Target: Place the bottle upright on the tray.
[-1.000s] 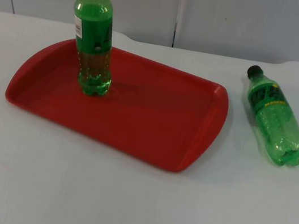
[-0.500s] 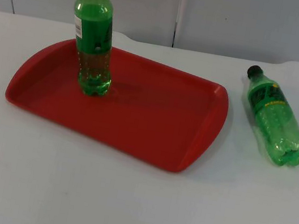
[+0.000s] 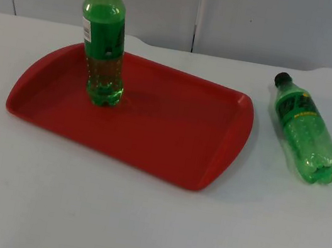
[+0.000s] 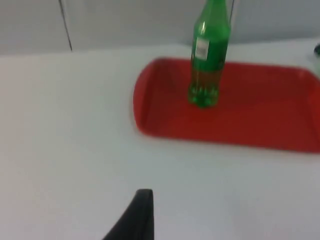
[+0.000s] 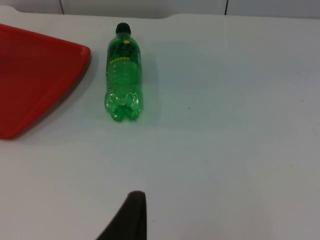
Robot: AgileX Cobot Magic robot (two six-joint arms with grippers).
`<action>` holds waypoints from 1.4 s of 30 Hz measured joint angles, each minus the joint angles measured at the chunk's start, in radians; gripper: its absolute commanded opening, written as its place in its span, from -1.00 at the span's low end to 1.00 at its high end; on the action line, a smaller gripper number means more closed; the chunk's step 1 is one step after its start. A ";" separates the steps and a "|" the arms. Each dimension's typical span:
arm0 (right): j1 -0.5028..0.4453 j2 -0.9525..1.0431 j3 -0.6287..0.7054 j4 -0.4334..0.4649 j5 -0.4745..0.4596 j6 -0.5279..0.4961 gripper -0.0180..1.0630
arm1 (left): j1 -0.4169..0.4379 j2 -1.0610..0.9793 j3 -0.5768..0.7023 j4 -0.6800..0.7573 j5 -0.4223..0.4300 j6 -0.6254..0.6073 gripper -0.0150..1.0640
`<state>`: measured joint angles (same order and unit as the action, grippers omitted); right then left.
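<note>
bottles are sitting in two places: one green bottle [image 3: 105,44] is standing upright on the red tray [image 3: 171,131] toward the upper left of the top frame, and a second green bottle [image 3: 305,129] is lying on its side on the white table [image 3: 137,221] at the right of the frame, just beside the tray's right rim, cap toward the wall.

we are seeing one black fingertip of the left gripper [image 4: 137,215] facing the tray, and one of the right gripper [image 5: 131,215] facing the lying bottle; we cannot tell whether either is open or closed. both arms are waiting well apart from the objects.

we are judging the risks: the lying bottle may roll when touched, since it is round, and a tilted release may topple it or knock over the standing one.

the lying bottle's label is showing dark with yellow marks; no writing is readable.
</note>
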<state>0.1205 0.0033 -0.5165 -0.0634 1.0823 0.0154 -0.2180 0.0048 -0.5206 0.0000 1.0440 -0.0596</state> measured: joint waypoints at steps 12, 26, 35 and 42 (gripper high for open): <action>0.000 0.000 0.000 0.000 0.000 0.000 0.96 | 0.000 0.000 0.021 0.040 0.030 0.005 0.98; 0.000 0.000 0.000 0.000 0.000 0.000 0.96 | 0.000 0.000 0.021 0.015 0.032 0.060 0.98; 0.000 0.000 0.000 0.000 0.000 0.000 0.96 | 0.000 0.000 0.021 0.000 0.032 0.078 0.98; 0.000 0.000 0.000 0.000 0.000 0.000 0.96 | 0.000 0.000 0.021 0.000 0.032 0.078 0.98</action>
<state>0.1205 0.0033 -0.5165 -0.0634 1.0823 0.0154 -0.2180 0.0048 -0.4991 0.0000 1.0758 0.0182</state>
